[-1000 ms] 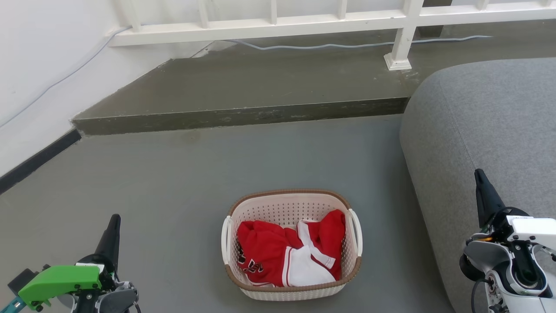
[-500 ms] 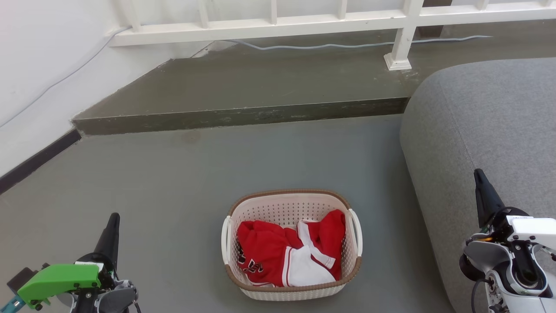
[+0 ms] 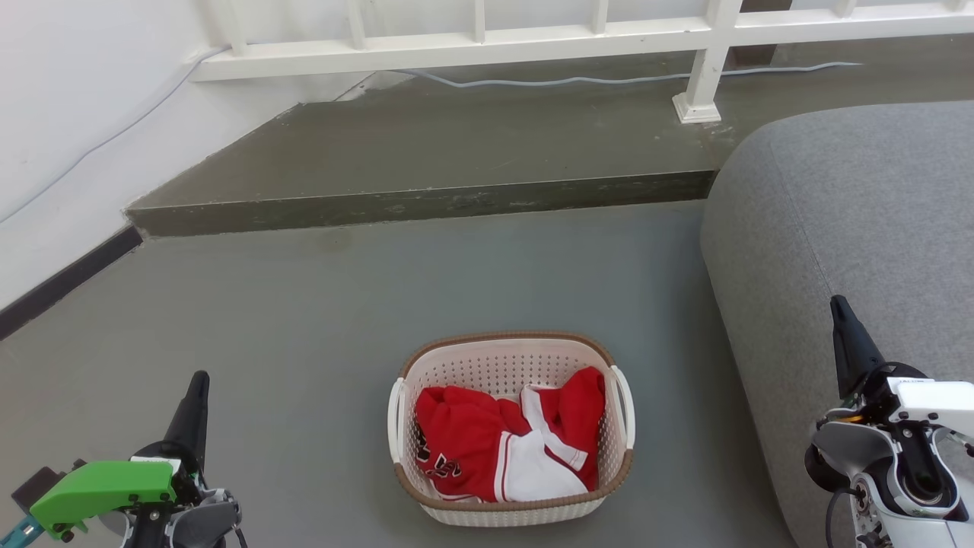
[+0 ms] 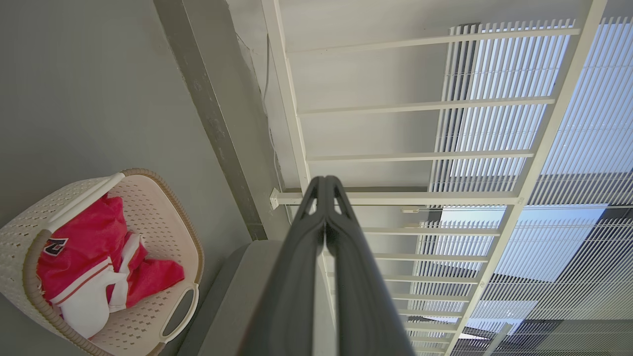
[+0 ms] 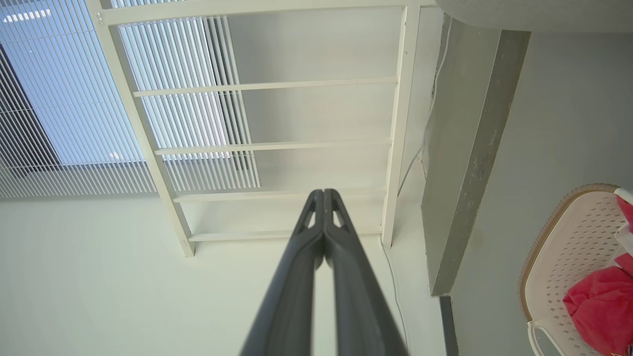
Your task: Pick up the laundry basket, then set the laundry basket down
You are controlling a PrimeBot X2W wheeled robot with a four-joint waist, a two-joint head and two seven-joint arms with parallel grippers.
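The laundry basket (image 3: pixel 502 361) stands on the grey floor in the lower middle of the head view, cream-white and perforated, with a brown rim and white side handles. Red and white clothing (image 3: pixel 502 445) lies inside it. My left gripper (image 3: pixel 199 384) is at the lower left, well left of the basket, fingers pressed together and holding nothing. At the lower right my right gripper (image 3: pixel 838 306) hovers in front of the grey sofa, also shut and holding nothing. The left wrist view has the basket (image 4: pixel 163 217) at its lower left, the right wrist view shows the basket (image 5: pixel 564 247) at its lower right.
A grey sofa (image 3: pixel 860 228) fills the right side. Behind the basket a raised concrete step (image 3: pixel 426 202) crosses the floor, with a white railing (image 3: pixel 487 46) and a cable (image 3: pixel 609 78) on it. A white wall (image 3: pixel 68 114) with a dark skirting runs along the left.
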